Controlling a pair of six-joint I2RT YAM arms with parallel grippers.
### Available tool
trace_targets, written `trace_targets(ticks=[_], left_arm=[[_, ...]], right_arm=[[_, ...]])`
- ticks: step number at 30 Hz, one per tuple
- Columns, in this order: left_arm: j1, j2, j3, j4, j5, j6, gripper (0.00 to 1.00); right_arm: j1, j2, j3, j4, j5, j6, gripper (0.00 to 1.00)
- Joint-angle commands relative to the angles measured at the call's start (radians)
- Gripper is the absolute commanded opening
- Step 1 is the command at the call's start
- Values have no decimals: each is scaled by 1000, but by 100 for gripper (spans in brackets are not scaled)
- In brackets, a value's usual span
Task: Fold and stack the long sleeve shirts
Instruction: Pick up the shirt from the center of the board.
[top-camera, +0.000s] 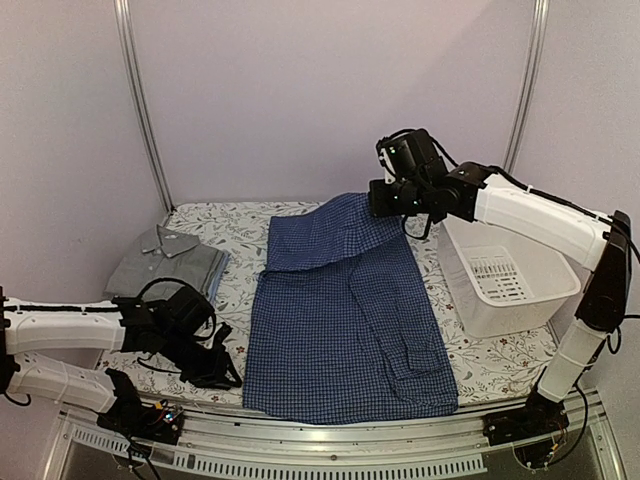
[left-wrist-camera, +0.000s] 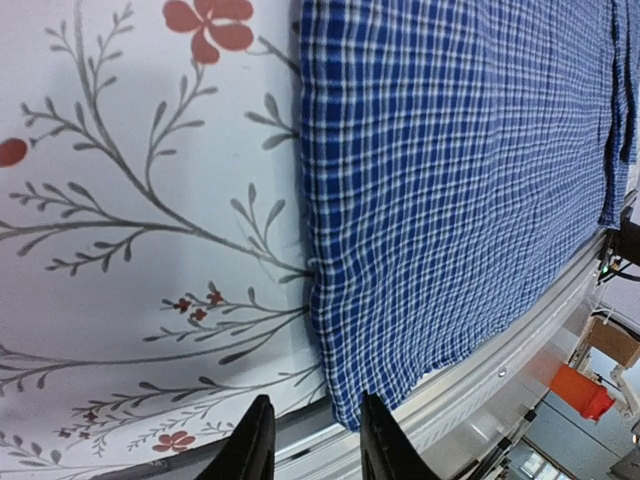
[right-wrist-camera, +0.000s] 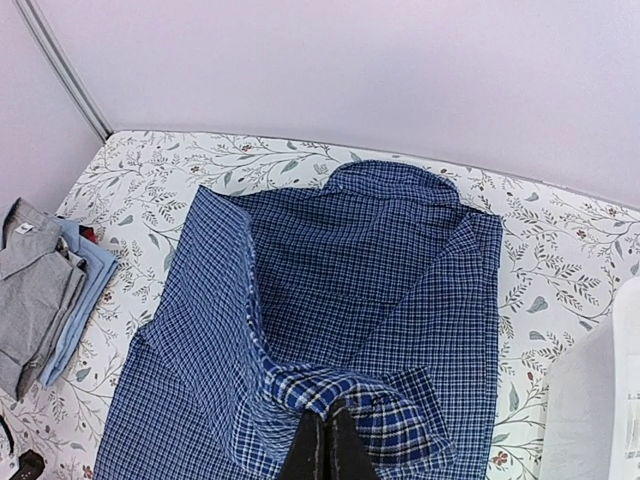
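Observation:
A dark blue fine-check long sleeve shirt (top-camera: 340, 320) lies spread down the middle of the table. Its far end is lifted off the cloth by my right gripper (top-camera: 375, 203), whose fingers are shut on a bunched fold of it (right-wrist-camera: 330, 425). In the right wrist view the rest of the shirt (right-wrist-camera: 340, 260) hangs and spreads below. My left gripper (top-camera: 222, 368) sits low at the near left, beside the shirt's near-left corner (left-wrist-camera: 345, 410). Its fingers (left-wrist-camera: 255, 445) stand apart, with that corner just ahead of the right one. A folded grey shirt (top-camera: 165, 262) lies on a light blue one (right-wrist-camera: 88, 285) at the far left.
A white plastic basket (top-camera: 515, 285) stands at the right, under the right arm. The table wears a floral cloth (top-camera: 235, 225). Its metal front rail (left-wrist-camera: 500, 365) runs just beside the left fingers. Upright poles stand at the back corners.

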Motion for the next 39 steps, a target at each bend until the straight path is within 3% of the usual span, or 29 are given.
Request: trace_targets(ticks=[1,12,22,26,39], left_arm=[[-46,1,-35,26,42,-32,29],[-114,67,-47,130,82,-80,26],[-130,90,-16,139,66,-71,0],[-124,61,20,46,4,-41,0],[135,-44,63,-183,-18,146,0]], right_arm=[[9,35,51,-20,-1,-35,0],[6,52,104,-26,13,-58,0],[-4,64,173,-34,28,-88,0],[-19,72,205,-34,27,-103,0],[-54,151,301,-42,20,-130,0]])
